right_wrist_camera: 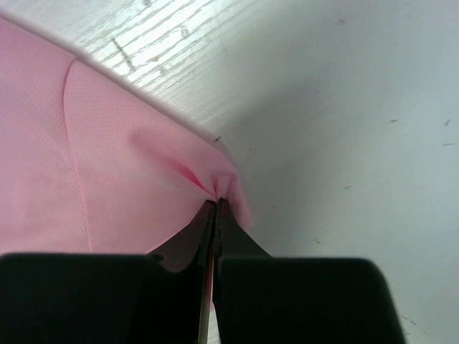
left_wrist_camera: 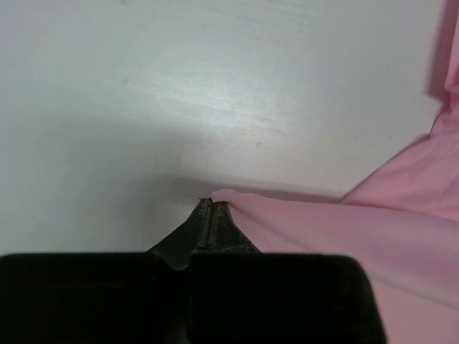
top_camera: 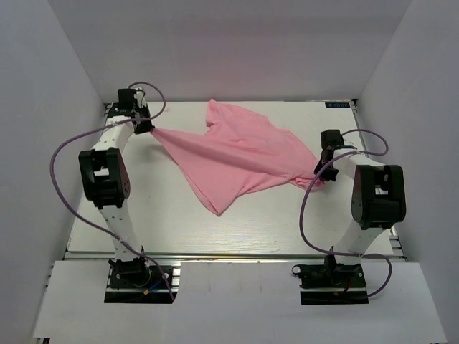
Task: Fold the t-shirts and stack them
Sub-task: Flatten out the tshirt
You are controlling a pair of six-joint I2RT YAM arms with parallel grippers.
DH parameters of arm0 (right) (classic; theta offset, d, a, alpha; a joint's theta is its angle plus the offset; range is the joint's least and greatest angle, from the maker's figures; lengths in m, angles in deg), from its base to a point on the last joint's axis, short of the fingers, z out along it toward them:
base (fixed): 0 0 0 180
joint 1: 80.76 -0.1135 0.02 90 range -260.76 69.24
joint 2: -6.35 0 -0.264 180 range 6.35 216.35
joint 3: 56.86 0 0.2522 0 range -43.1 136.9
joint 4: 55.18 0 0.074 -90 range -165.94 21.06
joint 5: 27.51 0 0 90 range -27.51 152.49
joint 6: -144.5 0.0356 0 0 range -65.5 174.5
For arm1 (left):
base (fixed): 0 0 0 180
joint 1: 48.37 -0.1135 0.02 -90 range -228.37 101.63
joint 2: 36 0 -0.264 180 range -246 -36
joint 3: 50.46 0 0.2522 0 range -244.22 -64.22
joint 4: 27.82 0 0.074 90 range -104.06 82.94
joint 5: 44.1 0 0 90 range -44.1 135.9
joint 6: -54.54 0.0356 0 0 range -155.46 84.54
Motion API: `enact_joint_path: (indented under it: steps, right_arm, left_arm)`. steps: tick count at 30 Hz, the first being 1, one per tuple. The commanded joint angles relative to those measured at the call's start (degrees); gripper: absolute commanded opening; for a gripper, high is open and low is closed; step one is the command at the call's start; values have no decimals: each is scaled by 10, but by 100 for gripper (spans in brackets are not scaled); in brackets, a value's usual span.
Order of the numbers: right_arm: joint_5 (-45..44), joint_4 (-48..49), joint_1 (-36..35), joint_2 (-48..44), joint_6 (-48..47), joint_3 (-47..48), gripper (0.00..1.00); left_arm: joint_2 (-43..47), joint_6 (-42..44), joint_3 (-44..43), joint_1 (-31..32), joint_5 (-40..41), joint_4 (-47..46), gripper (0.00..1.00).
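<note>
The work area is an off-white wood-grain table (top_camera: 143, 222) enclosed by plain white walls (top_camera: 43, 107) on the left, right and far sides.

The thin, plain light pink t-shirt (top_camera: 244, 161) lies unfolded and rumpled across the middle and far part of the table. It is drawn out between two grip points. Its left corner tapers to a taut point at the far left, and its right corner tapers to a point at the right, about halfway along the table. One loose corner points toward the near edge, and another portion is bunched close to the far edge.

The left fingers (top_camera: 147, 129) are pressed together and pinch the left corner of the t-shirt. In the left wrist view the fabric (left_wrist_camera: 344, 229) runs off to the right from the tips of the left fingers (left_wrist_camera: 188, 235).

The right fingers (top_camera: 323, 172) are pressed together and pinch the right corner. In the right wrist view the fabric (right_wrist_camera: 93, 165) gathers into small creases at the tips of the right fingers (right_wrist_camera: 240, 244).

Both white-and-black arms, left (top_camera: 107, 179) and right (top_camera: 373, 193), reach out from the near edge. A purple cable (top_camera: 57, 165) loops beside each.
</note>
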Motion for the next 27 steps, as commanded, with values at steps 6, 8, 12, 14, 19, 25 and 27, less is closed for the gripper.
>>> enact_joint_path:
  steps: [6, 8, 12, 14, 19, 25, 27]
  right_arm:
    - [-33, -45, 17, -15, -12, -14, 0]
    - [-29, -41, 15, -19, -25, -14, 0]
    - [7, -21, 18, -34, -46, -23, 0]
    - [20, -9, 17, -45, -62, -25, 0]
    - [61, 9, 15, -57, -70, -30, 0]
    - [97, 49, 13, -85, -79, -51, 0]
    - [95, 51, 14, -95, -80, -54, 0]
  left_arm:
    - [-242, 18, -293, -47, -183, 61, 0]
    - [-258, 13, -306, -47, -206, 43, 5]
    - [-236, -3, -263, -47, -262, -36, 99]
    - [-208, -3, -255, -42, -255, -41, 100]
    - [-151, 21, -254, -25, -195, 25, 100]
    - [4, 28, -35, 65, -145, 7, 100]
    - [45, 20, 23, 98, -145, -18, 100]
